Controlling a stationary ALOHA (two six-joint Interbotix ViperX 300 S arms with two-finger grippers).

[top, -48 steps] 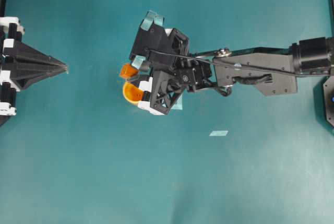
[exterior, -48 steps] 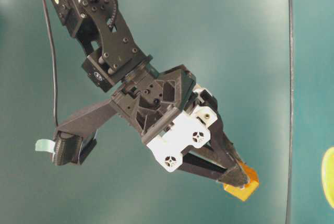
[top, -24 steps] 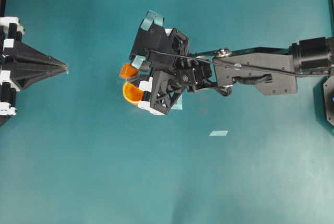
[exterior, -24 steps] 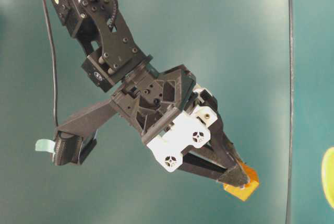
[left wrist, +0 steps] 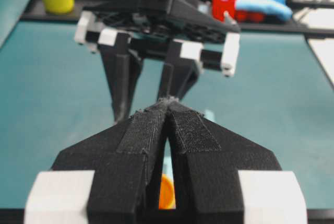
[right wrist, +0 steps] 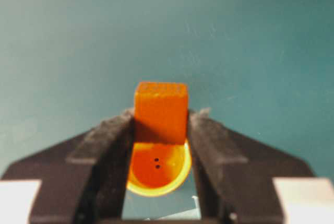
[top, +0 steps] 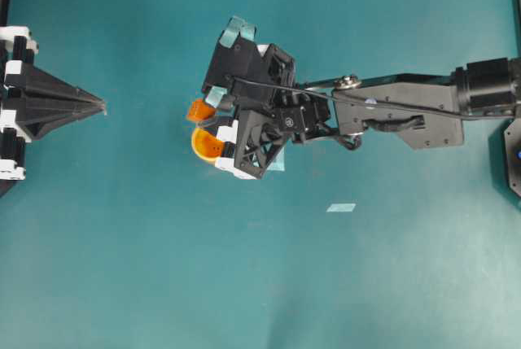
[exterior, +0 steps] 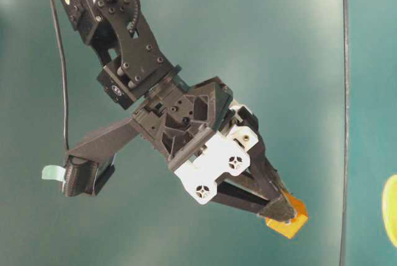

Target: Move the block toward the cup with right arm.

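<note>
Closest in, from the right wrist view, the right gripper (right wrist: 159, 130) has its two black, rough-padded fingers (right wrist: 107, 145) pressed against either side of the block (right wrist: 160, 118), a small matte orange cube with crisp edges. Just under the block, framed between those fingers, sits the cup (right wrist: 158, 169): round, thick yellow rim, glossy orange inside with two tiny dark dots on its floor.

From overhead, the block (top: 199, 110), held above the smooth teal table (top: 260, 284), appears just beside the cup, both tucked against the lattice-framed black head of the right arm (top: 407, 109), which carries white finger pieces and pale blue tape patches. A pale tape square (top: 341, 207) lies flat on the table, well apart from them.

From table level the wedge-shaped fingertips pinch the block (exterior: 291, 221) near its top edge.

Farther off, at the left side of the overhead view, the left gripper (top: 99, 106) is closed to a sharp point, its textured pads meeting with nothing between them.
</note>
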